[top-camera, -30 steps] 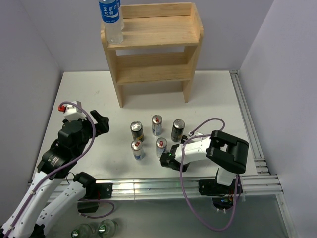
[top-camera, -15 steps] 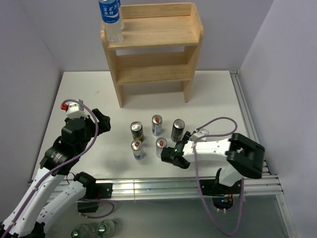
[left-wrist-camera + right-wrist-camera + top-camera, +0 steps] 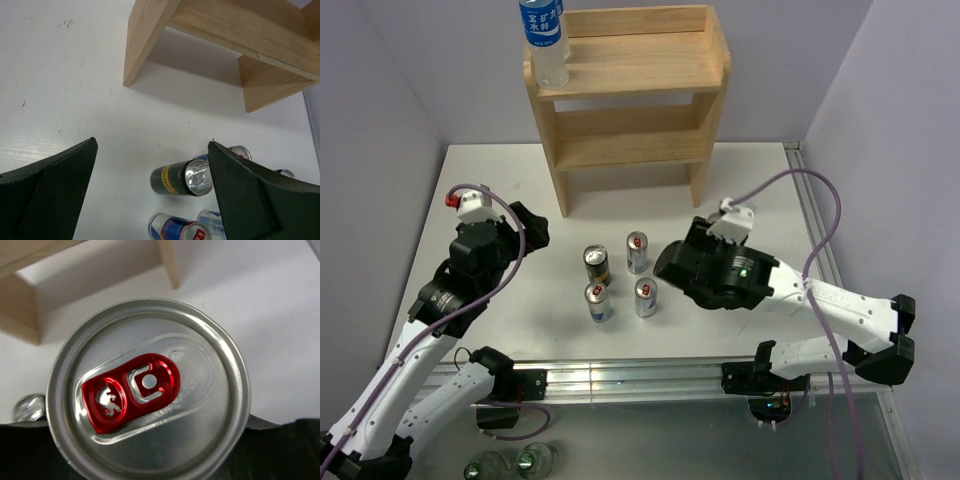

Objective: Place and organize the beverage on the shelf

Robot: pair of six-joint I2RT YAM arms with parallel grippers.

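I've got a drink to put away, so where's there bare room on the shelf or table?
On the shelf, the top tier is bare right of the bottle; the lower tier looks bare. The table is bare between shelf and the four cans. Crowded there: right end effector holds a fifth can alongside.

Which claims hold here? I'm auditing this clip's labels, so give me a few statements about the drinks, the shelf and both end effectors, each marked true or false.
1. The right end effector is shut on a can with a red tab. True.
2. The left end effector grips a can. False: it is open and holds nothing.
3. A bottle stands on the top tier of the shelf. True.
4. Two cans stand on the lower tier. False: no can is there; the loose cans stand on the table.
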